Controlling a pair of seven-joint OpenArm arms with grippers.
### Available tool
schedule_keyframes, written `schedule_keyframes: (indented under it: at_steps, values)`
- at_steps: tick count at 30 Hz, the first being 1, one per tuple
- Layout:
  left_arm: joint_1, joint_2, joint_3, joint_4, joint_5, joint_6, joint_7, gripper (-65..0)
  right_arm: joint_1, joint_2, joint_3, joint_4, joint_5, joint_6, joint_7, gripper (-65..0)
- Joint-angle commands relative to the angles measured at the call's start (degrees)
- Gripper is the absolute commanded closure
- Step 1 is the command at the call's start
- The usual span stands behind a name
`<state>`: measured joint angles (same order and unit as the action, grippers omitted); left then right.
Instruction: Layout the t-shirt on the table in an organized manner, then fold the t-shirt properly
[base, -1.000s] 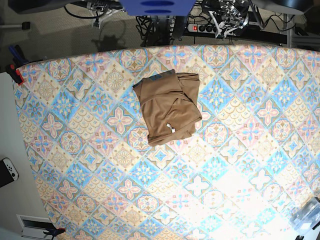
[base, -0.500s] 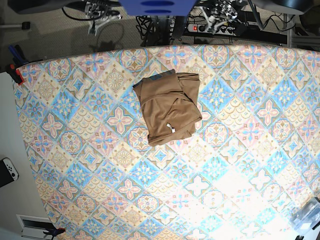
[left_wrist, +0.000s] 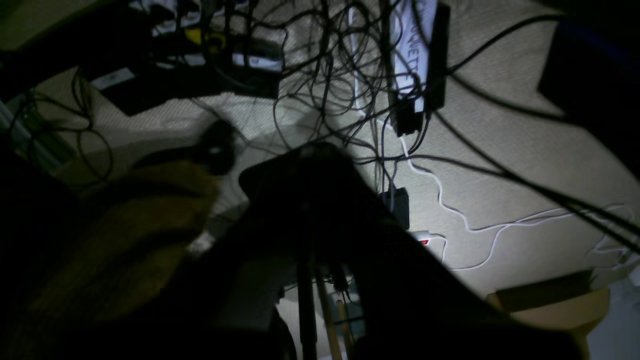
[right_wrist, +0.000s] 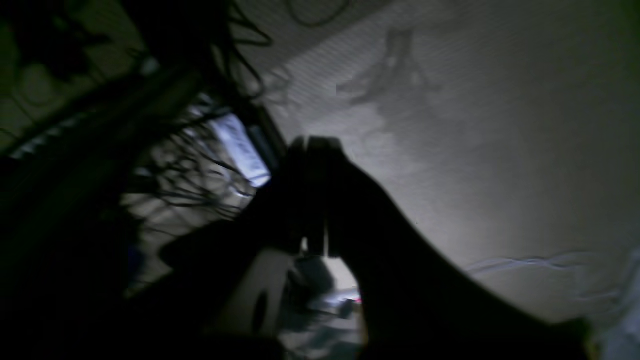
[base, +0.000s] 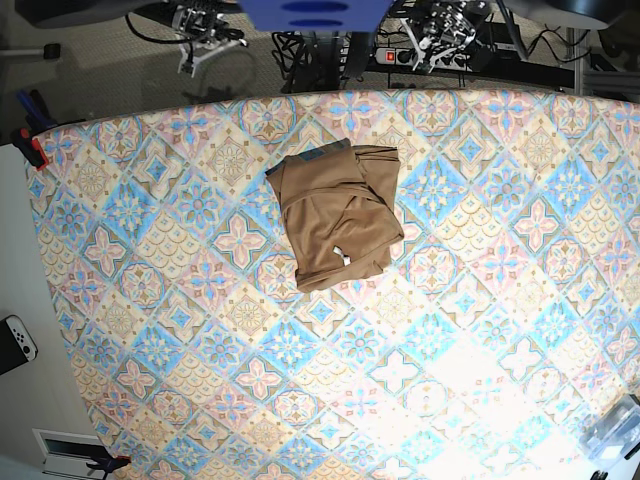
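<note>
Tan-brown t-shirt (base: 338, 217) bunched in a rumpled heap, upper middle of tile-patterned table (base: 480, 330)

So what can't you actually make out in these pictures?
- Base view: how the t-shirt is folded; its own bunched layers hide sleeves and neckline.
- Base view: the left claw and right claw, small among cables beyond the table.
- Left wrist view: the claw is a dark silhouette.
- Right wrist view: blurred and dim; floor, cables and the claw's dark outline show.

table (base: 180, 300) open all round; only obstacle is t-shirt (base: 338, 215) bunched toward 12 o'clock edge, cable tangle (left_wrist: 320, 60) beyond that edge.
</note>
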<state>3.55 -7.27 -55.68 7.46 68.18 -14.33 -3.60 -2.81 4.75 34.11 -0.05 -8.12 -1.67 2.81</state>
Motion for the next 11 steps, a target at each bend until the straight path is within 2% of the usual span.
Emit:
schedule_keyframes:
  at_steps: [1,11]
  values:
    - [0.1,-0.1,0.0,0.1,0.3,0.0,0.1,0.0,-0.2,0.7,0.5,0.1,0.0,-0.4,0.1,0.0]
    - [-0.7,0.1,0.0,0.1,0.2,0.0,0.1,0.0,-0.2,0.7,0.5,0.1,-0.2,-0.4,0.1,0.0]
